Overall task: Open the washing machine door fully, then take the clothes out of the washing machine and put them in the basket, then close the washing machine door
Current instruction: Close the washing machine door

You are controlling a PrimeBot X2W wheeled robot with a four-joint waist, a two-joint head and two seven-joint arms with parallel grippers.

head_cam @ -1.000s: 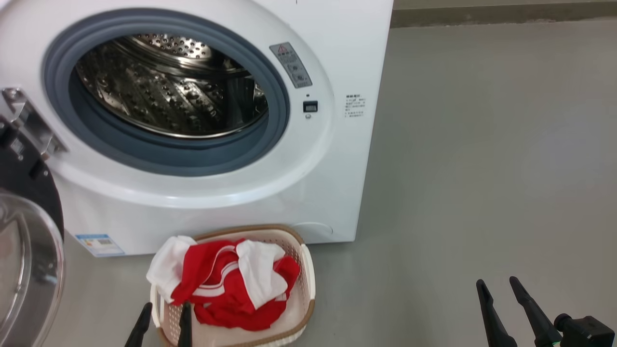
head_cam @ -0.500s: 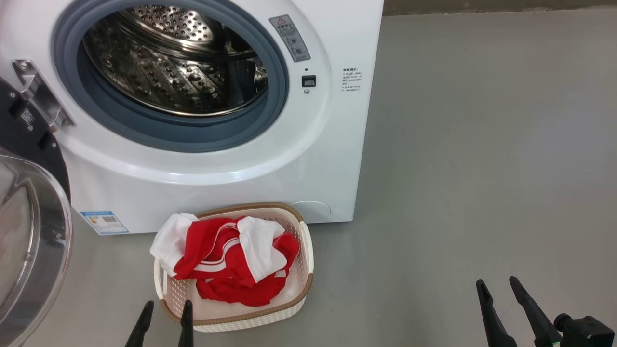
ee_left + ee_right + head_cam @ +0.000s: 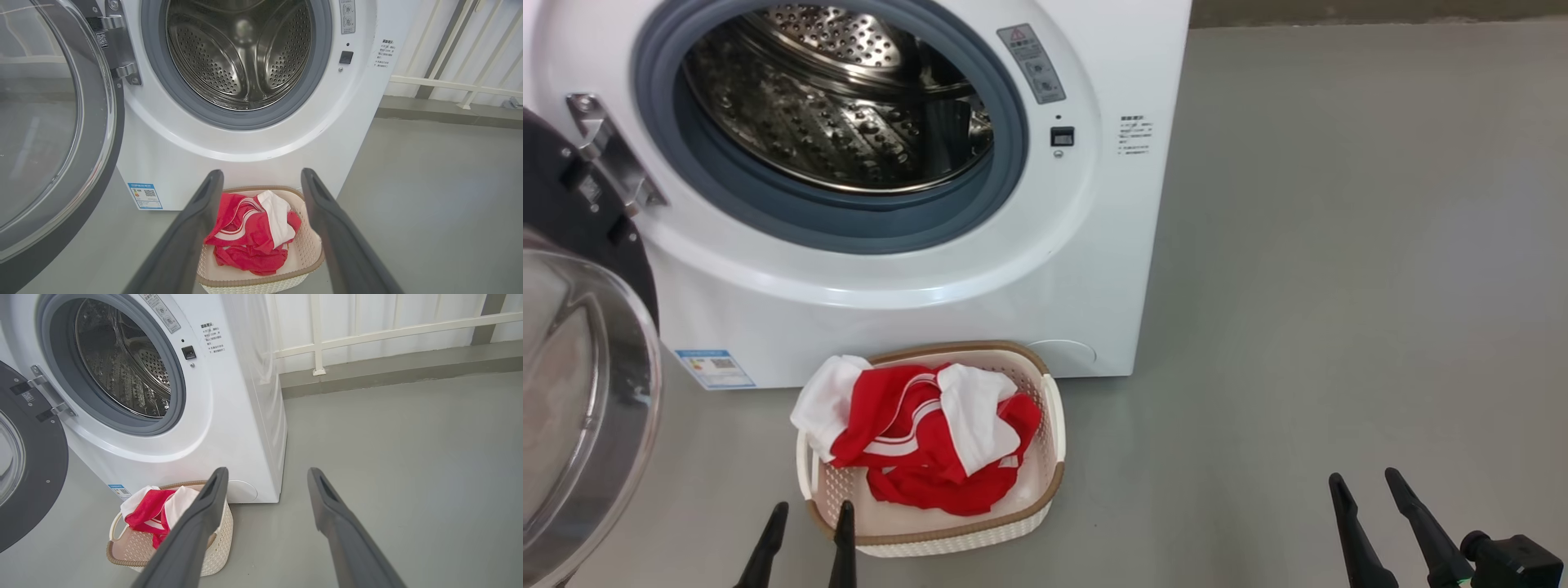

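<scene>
Since the head camera has shifted over the last second, the washing machine (image 3: 915, 327) sits higher in its view and the basket (image 3: 1029, 523) now shows whole; nothing itself seems to have moved, and the clothes (image 3: 907, 433) lie in the same heap as before. A smooth grey floor (image 3: 1339, 245) carries the machine and runs back to a low kerb under a white railing (image 3: 367, 332) beyond the machine's right side. The washing machine door (image 3: 580, 392) stands swung wide at the machine's left; the basket stands at the foot of the machine's front, though I cannot tell whether they touch; the clothes fill only part of it, one white panel draped over its rim. The left hand (image 3: 814, 506) hovers just before the basket on the side away from the machine, fingers spread and holding nothing; the right hand (image 3: 1362, 475) is likewise spread and unladen, over the floor right of the machine, well apart from the basket.
</scene>
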